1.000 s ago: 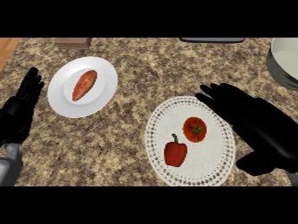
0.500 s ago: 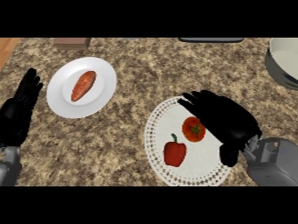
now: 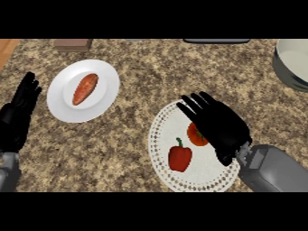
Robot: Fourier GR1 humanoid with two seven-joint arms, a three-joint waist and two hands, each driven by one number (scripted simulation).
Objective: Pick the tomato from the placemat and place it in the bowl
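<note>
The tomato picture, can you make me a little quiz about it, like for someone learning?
1. True or false: the tomato is already in the bowl.
2. Which thing lies beside the tomato on the white placemat? A) a red bell pepper B) a banana C) a spoon
3. Fill in: the right hand hovers over the ______ with its fingers straight.

Bonus facts: the left hand rests open at the left edge, and the white plate holds an orange sweet potato.

Key: 1 false; 2 A; 3 tomato.
</note>
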